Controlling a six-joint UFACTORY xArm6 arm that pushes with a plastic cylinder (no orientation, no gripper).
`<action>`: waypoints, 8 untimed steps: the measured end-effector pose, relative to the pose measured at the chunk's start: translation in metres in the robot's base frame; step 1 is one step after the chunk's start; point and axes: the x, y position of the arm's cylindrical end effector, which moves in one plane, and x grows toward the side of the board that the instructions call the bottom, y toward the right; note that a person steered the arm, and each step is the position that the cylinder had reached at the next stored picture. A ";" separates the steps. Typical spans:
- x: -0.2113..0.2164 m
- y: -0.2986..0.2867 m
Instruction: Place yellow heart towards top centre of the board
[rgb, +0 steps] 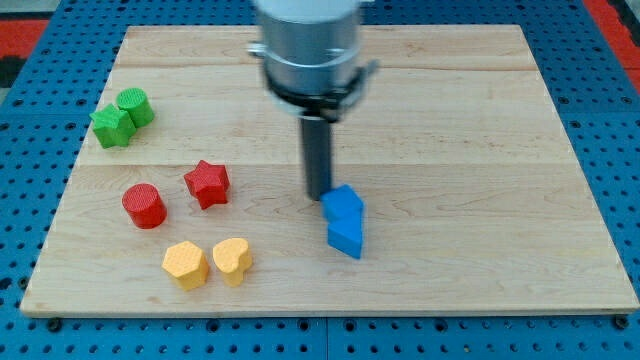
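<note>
Here, you can see the yellow heart lying near the board's bottom edge, left of centre, well apart from my tip, which sits up and to the view's right of it, about mid-board. There is no claw on this arm to open or close, only a straight dark rod, and it holds nothing. My tip stands just at the upper left corner of the upper blue block; whether it actually touches that block you cannot tell, since the rod's end and the block's edge run together at this angle.

The heart is a chunky moulded piece with a matt, faintly ribbed top, and its lobes point towards the view's top. Just beside it on the view's left is a yellow hexagon block of the same finish; the two look to be touching or nearly so. Above them stand a red cylinder and a red star, near each other but apart. At the upper left a green star and a green cylinder press together. A second blue block, wedge-like, abuts the first from below. The wooden board is pale, with visible grain and plank seams.
</note>
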 end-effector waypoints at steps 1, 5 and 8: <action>0.029 -0.011; 0.040 -0.029; 0.040 -0.030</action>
